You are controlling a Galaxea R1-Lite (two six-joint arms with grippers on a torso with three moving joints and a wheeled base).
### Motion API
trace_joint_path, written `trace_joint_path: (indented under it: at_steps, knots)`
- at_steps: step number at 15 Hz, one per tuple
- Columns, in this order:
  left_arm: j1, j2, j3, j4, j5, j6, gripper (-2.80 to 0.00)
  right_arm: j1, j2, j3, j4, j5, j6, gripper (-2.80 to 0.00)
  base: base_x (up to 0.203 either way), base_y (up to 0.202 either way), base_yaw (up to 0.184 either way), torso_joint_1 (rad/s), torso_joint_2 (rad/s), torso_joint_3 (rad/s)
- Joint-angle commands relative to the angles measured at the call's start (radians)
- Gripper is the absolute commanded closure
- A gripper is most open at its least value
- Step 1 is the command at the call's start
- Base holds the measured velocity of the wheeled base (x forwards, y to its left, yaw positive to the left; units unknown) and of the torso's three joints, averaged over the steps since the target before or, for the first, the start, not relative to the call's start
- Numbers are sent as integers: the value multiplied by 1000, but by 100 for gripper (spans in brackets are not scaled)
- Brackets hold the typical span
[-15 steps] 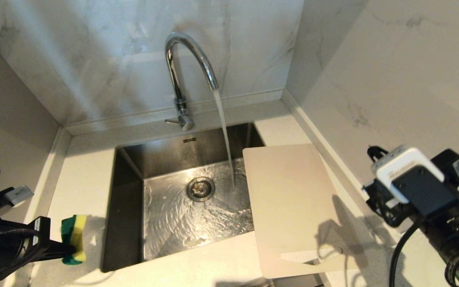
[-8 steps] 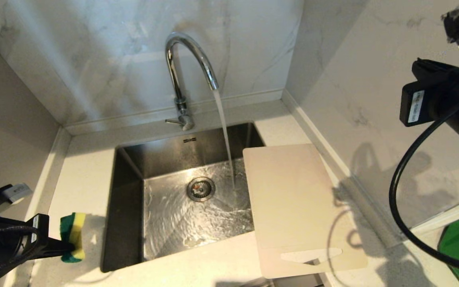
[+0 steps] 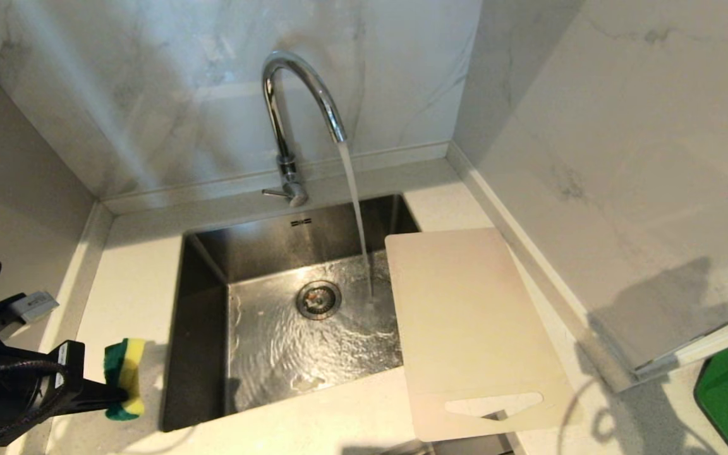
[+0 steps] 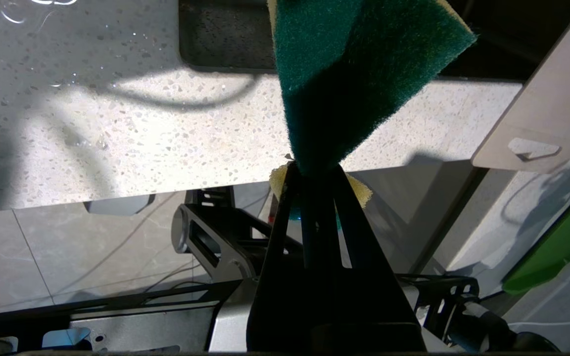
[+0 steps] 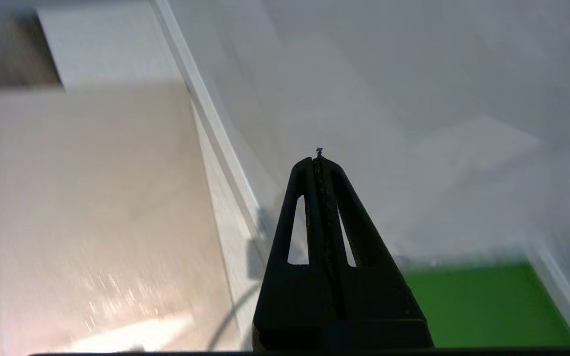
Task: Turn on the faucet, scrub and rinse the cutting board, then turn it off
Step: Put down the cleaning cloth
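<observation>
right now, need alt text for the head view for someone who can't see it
Water runs from the faucet into a steel sink, with the cutting board lying flat on the counter to its right, one edge overhanging the basin. At lower left, the left gripper holds a green and yellow sponge above the counter.

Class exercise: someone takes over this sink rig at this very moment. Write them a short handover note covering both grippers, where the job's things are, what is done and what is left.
Left gripper: shut on the sponge, held above the counter left of the sink.
Right gripper: shut, empty, off at the far right near the wall.
Faucet: on, water running into the sink.
Cutting board: lies flat on the counter right of the sink, its edge overhanging the basin, handle slot at the near end.
Done: faucet turned on.
Left: scrub the board, rinse it, turn the faucet off.
</observation>
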Motion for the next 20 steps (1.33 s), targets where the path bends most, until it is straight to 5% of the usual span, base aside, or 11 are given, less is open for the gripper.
trace_joint_path:
  at_steps: [1, 7, 11, 15, 20]
  knots:
    - [-7, -11, 4, 2, 2, -4, 0, 0, -169, 137, 11, -7, 3, 0, 0, 0, 0, 0, 0, 0]
    - [-7, -2, 8, -3, 0, -4, 0, 0, -419, 480, 15, -10, 50, 0, 0, 0, 0, 0, 0, 0]
    - [-7, -1, 20, -6, -4, -4, 0, 0, -396, 503, 16, -1, 165, 0, 0, 0, 0, 0, 0, 0]
    - [-7, 1, 21, -7, -6, -4, 0, 1, -427, 507, 14, 180, 310, 0, 0, 0, 0, 0, 0, 0]
    - [-10, -1, 27, -7, -6, -8, 0, 0, -584, 617, 23, 255, 226, 0, 0, 0, 0, 0, 0, 0]
